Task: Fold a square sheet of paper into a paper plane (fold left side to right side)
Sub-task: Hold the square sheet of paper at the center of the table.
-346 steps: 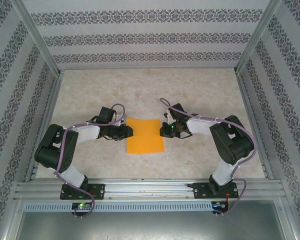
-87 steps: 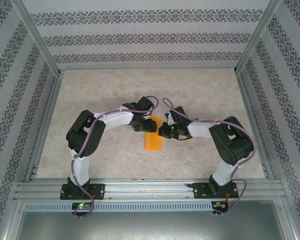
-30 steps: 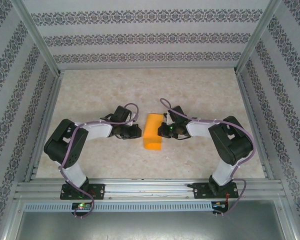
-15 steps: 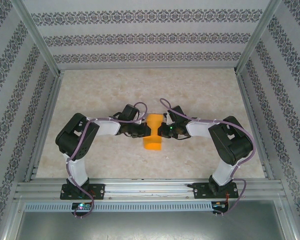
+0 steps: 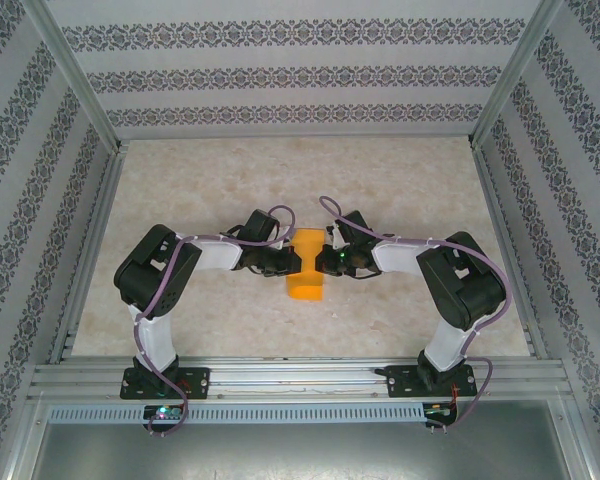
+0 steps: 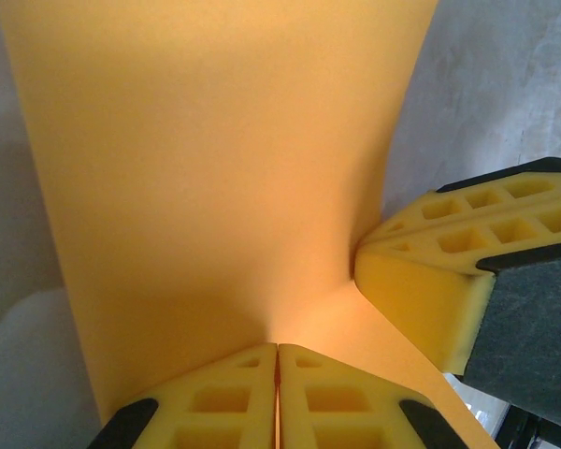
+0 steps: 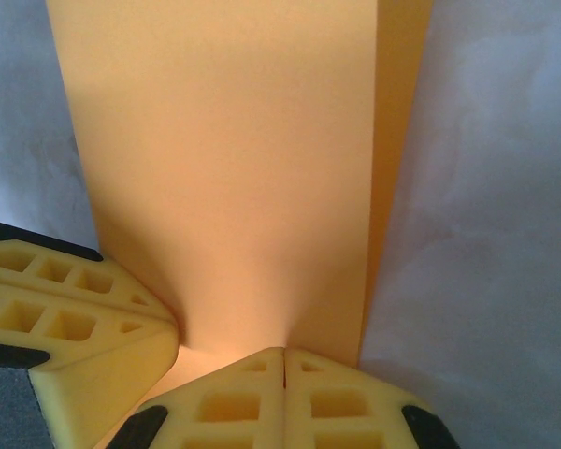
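Desk (image 5: 400, 190): beige marbled top, matte and flat. Walls (image 5: 300, 75) box it in on three sides, with pale wallpaper and dark ornamental stripes. Aluminium frame posts (image 5: 75, 75) run up the corners. A slotted rail (image 5: 300, 378) crosses the near edge, with both arm bases bolted to it.

Orange paper (image 5: 305, 285) lies mid-desk between the two arms, long side pointing away from the bases. It's folded over. The right wrist view shows the top layer (image 7: 224, 159) stopping short of the under layer, so a narrow strip of the under layer sticks out along one side.

Left claw (image 5: 288, 262): clenched, yellow pads (image 6: 224, 402) pressed flat together, tips down on the paper from its left side. I can't see anything pinched between the pads.

Right claw (image 5: 325, 262): same state. It's clenched, pads (image 7: 229, 407) together, with the tips on the paper from the right side.

The two claws sit near each other over the middle of the paper, tips close but apart. Each wrist camera shows the other claw's pad just beside its own.

In the way: from above, the left arm (image 5: 160, 275) and right arm (image 5: 460, 285) meet over the paper and their wrists cover its middle. That leaves the near end and a bit of the far end visible. Purple cables (image 5: 323, 203) loop up above each wrist.
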